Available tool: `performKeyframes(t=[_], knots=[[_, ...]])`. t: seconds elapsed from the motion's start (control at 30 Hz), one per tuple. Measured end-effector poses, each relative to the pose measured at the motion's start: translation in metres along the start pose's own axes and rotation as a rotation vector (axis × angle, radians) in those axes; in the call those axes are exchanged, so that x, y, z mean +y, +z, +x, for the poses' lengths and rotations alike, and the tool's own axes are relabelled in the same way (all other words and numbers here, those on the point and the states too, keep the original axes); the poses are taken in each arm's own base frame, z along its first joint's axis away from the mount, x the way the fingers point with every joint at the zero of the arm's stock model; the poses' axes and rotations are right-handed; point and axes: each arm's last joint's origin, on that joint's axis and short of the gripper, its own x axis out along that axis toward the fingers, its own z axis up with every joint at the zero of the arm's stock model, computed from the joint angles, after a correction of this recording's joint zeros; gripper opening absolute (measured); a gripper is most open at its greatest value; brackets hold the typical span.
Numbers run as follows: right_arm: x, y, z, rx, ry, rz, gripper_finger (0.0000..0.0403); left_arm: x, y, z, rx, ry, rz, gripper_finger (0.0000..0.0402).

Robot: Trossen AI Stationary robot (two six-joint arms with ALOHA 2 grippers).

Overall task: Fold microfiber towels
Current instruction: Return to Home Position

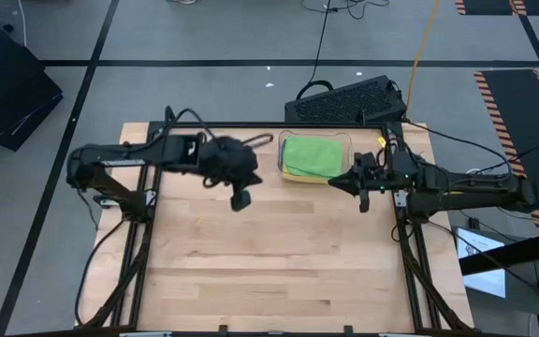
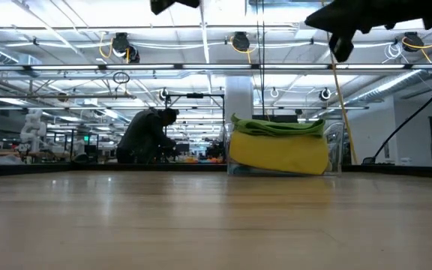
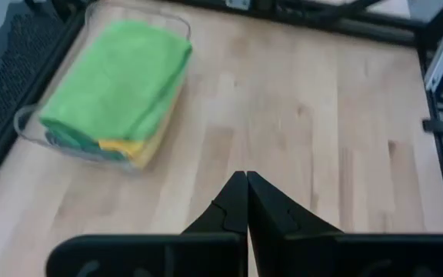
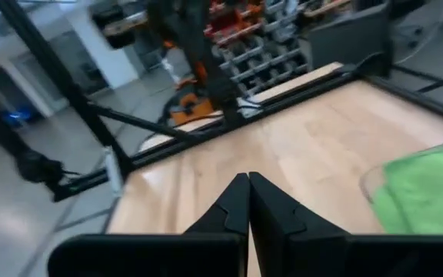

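Towels: folded and stacked inside the clear bin (image 3: 171, 17), which stands at the far side of the worktop (image 1: 269, 262), a little right of centre. The bright green towel (image 1: 312, 155) lies on top and the yellow towel (image 2: 280, 154) sits under it.
Left claw (image 3: 246, 201): clenched with its fingers meeting tip to tip and grasping nothing. It is raised over the worktop to the left of the bin.
Right claw (image 4: 248, 201): also clenched and empty, raised just beside the bin's right end.
Handling: these look like light, soft, limp cloths. A fold would likely slump or spring open if nudged, and the pile should give the fingers good grip rather than slip.
Where to take hold: probably a corner or a folded edge, pinched through all layers. A pinch in the middle would likely bunch the cloth.
Count: one bin, two arms and one stack. Two towels can be told clearly, one bright green and one yellow. Thin darker edges show between and below them, but how many cloths they are cannot be told. No loose towel lies on the worktop.
Progress: folding looks finished, with the arms clear of the bin.
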Motion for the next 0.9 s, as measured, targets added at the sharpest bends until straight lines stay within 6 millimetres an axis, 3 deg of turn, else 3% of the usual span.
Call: performKeyframes(t=[0.27,0.6,0.9], knots=[[0.013,-0.005,-0.015,-0.023,-0.076,-0.157,0.0,-0.028,-0.035,-0.003,-0.028,0.047,-0.085,0.0002],[0.016,-0.01,-0.022,0.022,-0.04,-0.299,0.0,-0.029,-0.08,0.012,0.124,0.116,0.018,0.0023],[0.019,-0.005,-0.047,-0.047,-0.01,-0.522,0.0,-0.026,-0.077,0.016,0.064,0.128,-0.099,0.0008]])
